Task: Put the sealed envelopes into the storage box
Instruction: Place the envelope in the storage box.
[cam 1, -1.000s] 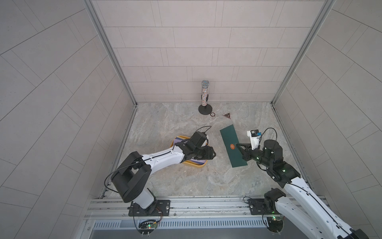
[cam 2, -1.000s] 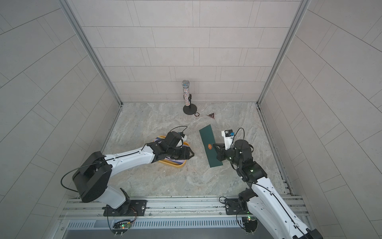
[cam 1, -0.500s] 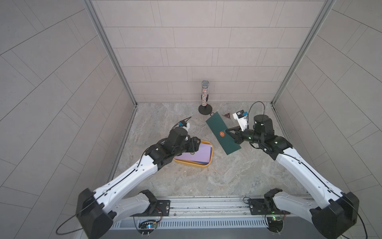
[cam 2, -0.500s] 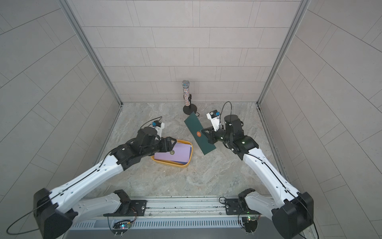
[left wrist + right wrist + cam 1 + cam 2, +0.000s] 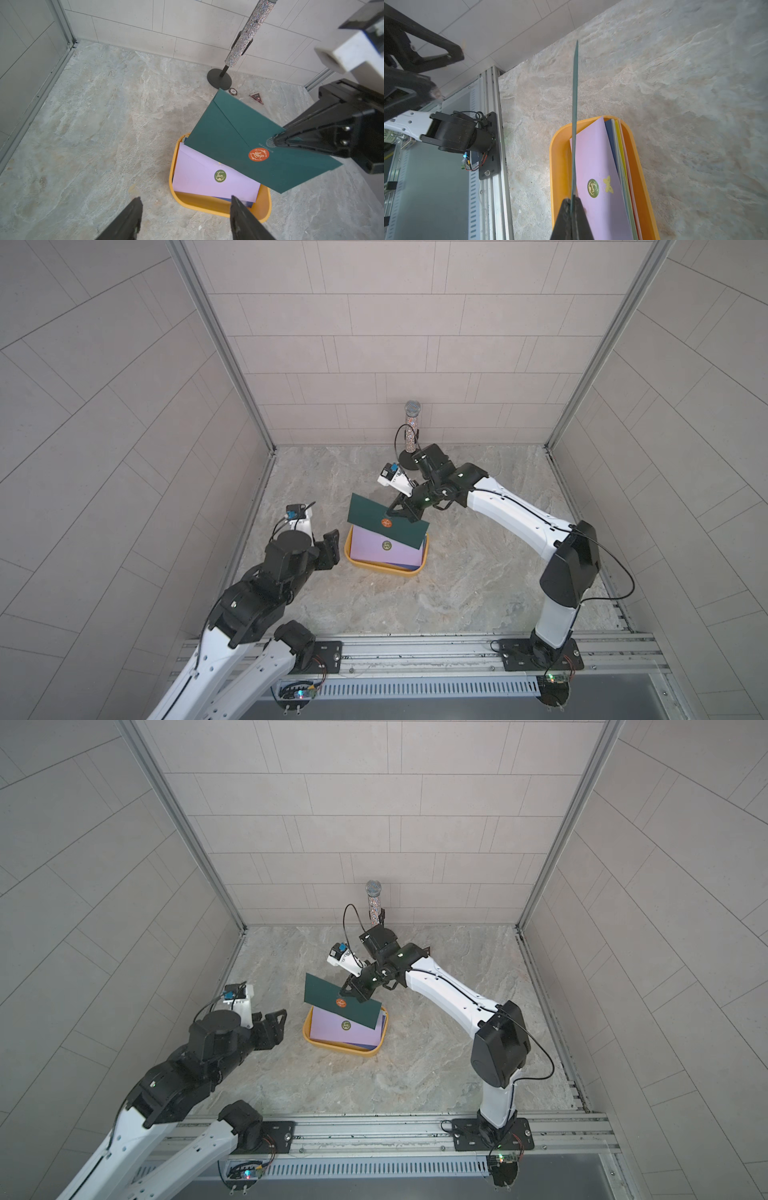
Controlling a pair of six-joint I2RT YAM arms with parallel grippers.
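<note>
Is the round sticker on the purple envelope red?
No, the round sticker on the purple envelope is green; the orange-red sticker sits on the dark green envelope.

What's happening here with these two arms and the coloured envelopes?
The right gripper is shut on a dark green envelope and holds it tilted above the yellow box. The box holds a stack of envelopes, with a lilac envelope on top. The left gripper is open and empty beside the box.
</note>
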